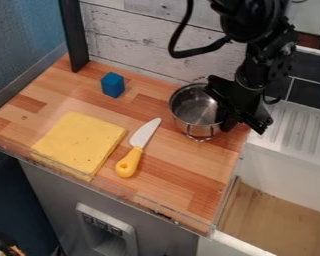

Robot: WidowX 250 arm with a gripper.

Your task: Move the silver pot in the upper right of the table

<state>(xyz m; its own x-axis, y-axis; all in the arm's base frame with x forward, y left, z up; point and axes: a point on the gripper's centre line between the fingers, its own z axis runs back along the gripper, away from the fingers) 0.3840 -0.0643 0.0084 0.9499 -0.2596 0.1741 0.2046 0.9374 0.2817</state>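
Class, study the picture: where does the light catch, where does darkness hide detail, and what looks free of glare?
Camera view: bright highlights and darker reflections inside the silver pot; the black claw so dark that its parts merge; the yellow cloth fairly evenly lit, without strong glare.

The table [183, 172] carries a pot [193, 108], knife [137, 146], cloth [79, 142] and blue block [112, 85].
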